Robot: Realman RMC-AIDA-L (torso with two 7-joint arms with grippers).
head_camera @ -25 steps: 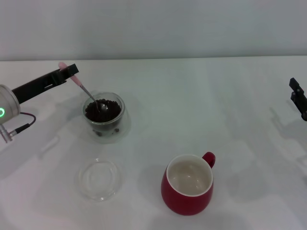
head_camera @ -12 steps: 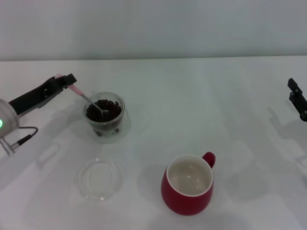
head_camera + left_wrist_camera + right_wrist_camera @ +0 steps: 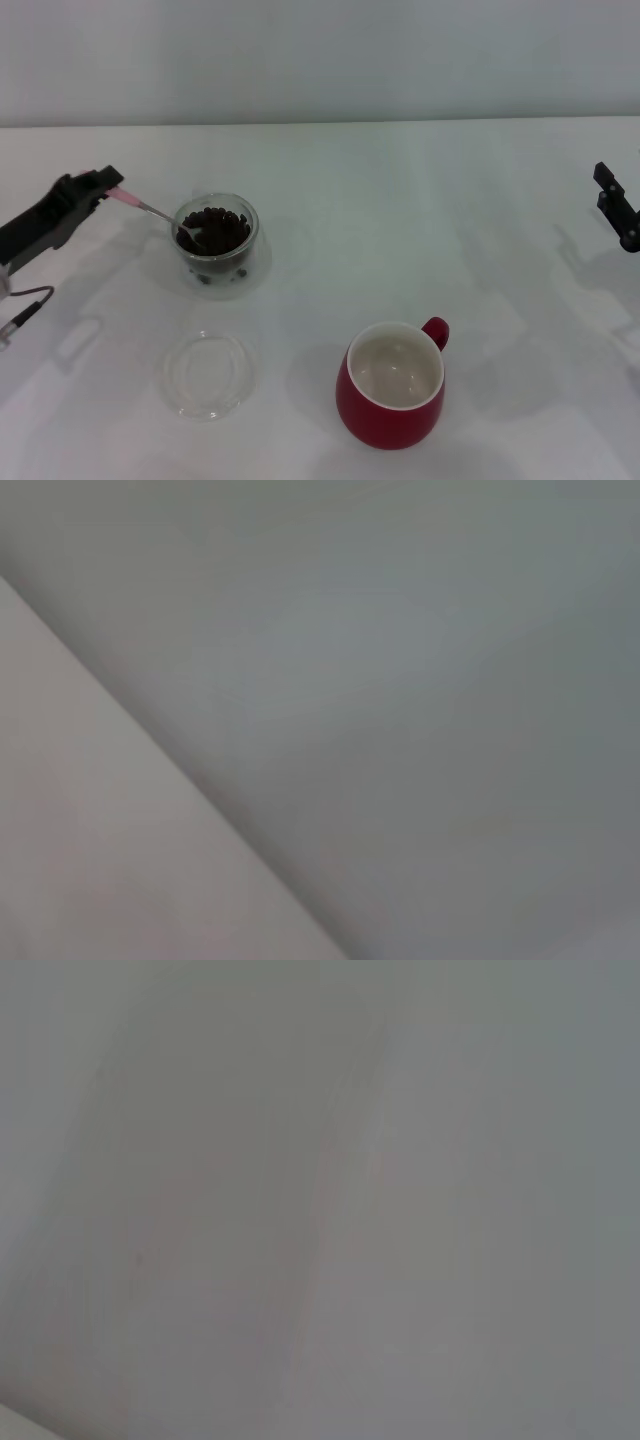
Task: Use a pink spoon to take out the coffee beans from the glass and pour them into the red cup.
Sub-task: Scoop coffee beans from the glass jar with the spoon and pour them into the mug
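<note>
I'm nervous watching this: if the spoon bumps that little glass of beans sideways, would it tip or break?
Probably it slides rather than tips: the glass looks short and wide, weighted by the coffee beans. On the smooth white table it may skid easily. Being clear glass, it could crack if it fell.

You will find no readable text, label, brand, number or sign anywhere in these views.
</note>
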